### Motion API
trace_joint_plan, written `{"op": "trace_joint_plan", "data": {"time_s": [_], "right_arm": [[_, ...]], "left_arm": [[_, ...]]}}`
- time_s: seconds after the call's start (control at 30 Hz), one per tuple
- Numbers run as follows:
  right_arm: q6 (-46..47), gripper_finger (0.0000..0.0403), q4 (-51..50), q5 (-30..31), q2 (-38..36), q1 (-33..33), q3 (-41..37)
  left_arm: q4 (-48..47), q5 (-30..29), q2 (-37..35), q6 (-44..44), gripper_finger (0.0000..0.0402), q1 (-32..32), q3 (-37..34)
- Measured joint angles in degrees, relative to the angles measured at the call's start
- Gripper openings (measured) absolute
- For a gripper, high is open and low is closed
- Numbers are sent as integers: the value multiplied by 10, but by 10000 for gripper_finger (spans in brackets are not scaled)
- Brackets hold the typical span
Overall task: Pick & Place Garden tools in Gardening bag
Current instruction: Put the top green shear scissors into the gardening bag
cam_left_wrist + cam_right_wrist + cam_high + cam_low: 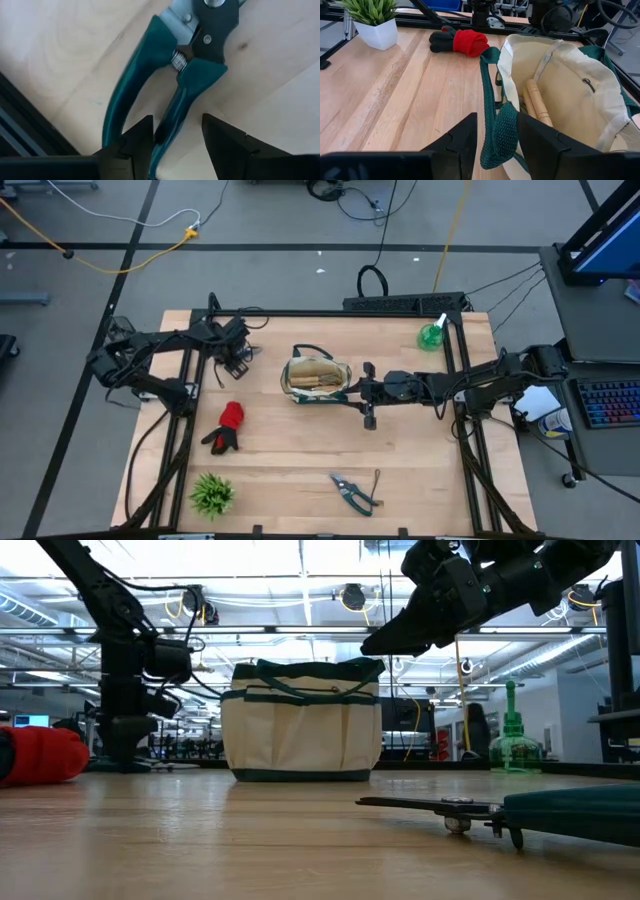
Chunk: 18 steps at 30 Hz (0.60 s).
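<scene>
The cream gardening bag [318, 377] with green trim stands upright mid-table; wooden tool handles [539, 102] lie inside it. My right gripper [497, 145] is at the bag's right rim, part open around its green strap. My left gripper [175, 145] is open at the far left of the table, low over a green-handled pruner [165, 75]. Its fingers stand on either side of one pruner handle [172, 120]; I cannot tell whether they touch it. A second pruner [352, 490] lies near the front edge. The red-and-black glove [228, 425] lies left of the bag, and the green spray bottle [432, 335] stands at the far right. My right gripper has the bag's green looped handle strap [496, 117] between its two fingers, which lie across the strap. The fingers come from the table's right side, slanting down over the bag's rim. The strap droops over the bag's front, and the bag rests on the table.
A spiky green plant in a white pot [212, 493] stands at the front left. Black frame rails [460, 360] run along the table's sides and far edge. Bare wood lies in front of the bag.
</scene>
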Motion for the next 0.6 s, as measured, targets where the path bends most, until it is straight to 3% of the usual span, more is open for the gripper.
{"op": "trace_joint_plan", "data": {"time_s": [0.2,0.47,0.6], "right_arm": [[0,130,0,0,0,0,0],[0,130,-23,0,0,0,0],[0,130,-42,0,0,0,0]], "left_arm": [[31,11,-1,0,161,1,-24],[38,29,0,-15,48,-2,-26],[38,27,0,-25,46,-2,-26]]}}
